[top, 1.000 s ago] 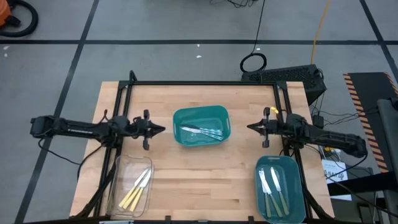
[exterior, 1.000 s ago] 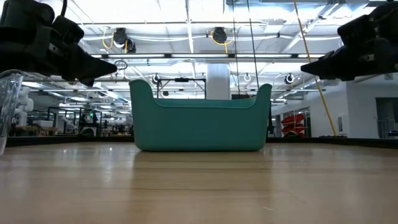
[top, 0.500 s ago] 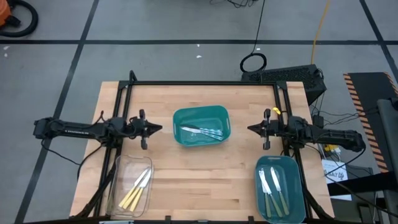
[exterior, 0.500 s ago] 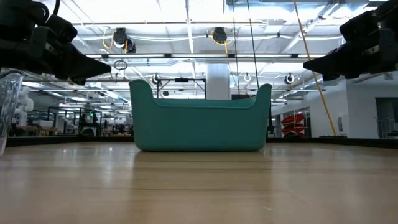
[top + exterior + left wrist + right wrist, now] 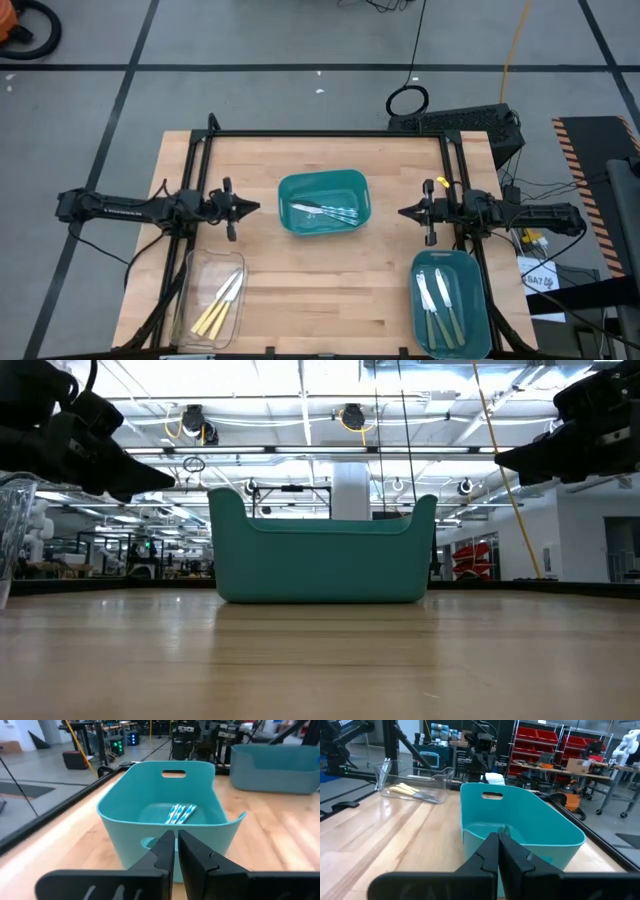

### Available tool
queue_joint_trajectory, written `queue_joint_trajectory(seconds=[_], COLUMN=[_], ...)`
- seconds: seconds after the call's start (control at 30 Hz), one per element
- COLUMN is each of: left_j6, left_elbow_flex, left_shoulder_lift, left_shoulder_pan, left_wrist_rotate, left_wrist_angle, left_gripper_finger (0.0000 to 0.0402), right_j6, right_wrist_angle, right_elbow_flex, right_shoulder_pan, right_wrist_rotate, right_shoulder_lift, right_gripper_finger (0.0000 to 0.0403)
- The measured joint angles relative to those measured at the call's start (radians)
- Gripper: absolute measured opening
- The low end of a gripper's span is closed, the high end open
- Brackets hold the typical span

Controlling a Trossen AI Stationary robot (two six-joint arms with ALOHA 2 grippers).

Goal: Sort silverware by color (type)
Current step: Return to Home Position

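Left gripper (image 5: 250, 207) and right gripper (image 5: 405, 212) hover above the table (image 5: 300, 275) on either side of the central teal bin (image 5: 320, 177). Both are clear of the bin, with fingers closed to a hairline gap and holding nothing. Silverware lies in three places: teal-and-white-handled pieces (image 5: 325, 212) in the teal bin, yellow-handled pieces (image 5: 218, 305) in the clear bin (image 5: 190, 290) at near left, and green-handled knives (image 5: 438, 303) in the blue bin (image 5: 450, 256) at near right.

Materials.
The table (image 5: 300, 290) was pale satin wood; teal bin (image 5: 322, 176) smooth matt plastic; clear bin (image 5: 215, 253) glossy plastic; silverware (image 5: 325, 211) shiny metal.
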Motion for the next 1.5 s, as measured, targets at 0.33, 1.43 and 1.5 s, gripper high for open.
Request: queue_joint_trajectory(seconds=[0.33, 1.43, 1.5], left_j6=[0.001, 0.122, 0.126], left_elbow_flex=[0.000, 0.002, 0.002], left_shoulder_lift=[-0.007, -0.351, -0.351], left_shoulder_pan=[-0.155, -0.024, -0.019], left_wrist_rotate=[-0.084, 0.133, 0.133], left_wrist_angle=[-0.052, -0.213, -0.214], left_gripper_finger=[0.0030, 0.0030, 0.0030], right_j6=[-0.028, -0.054, -0.054], right_wrist_angle=[0.000, -0.002, -0.002], right_elbow_flex=[0.000, 0.000, 0.000], right_shoulder_pan=[0.000, -0.001, -0.001], right_wrist_rotate=[0.002, -0.002, -0.002], right_shoulder_lift=[0.000, 0.003, 0.003], right_gripper_finger=[0.0000, 0.0000, 0.0000])
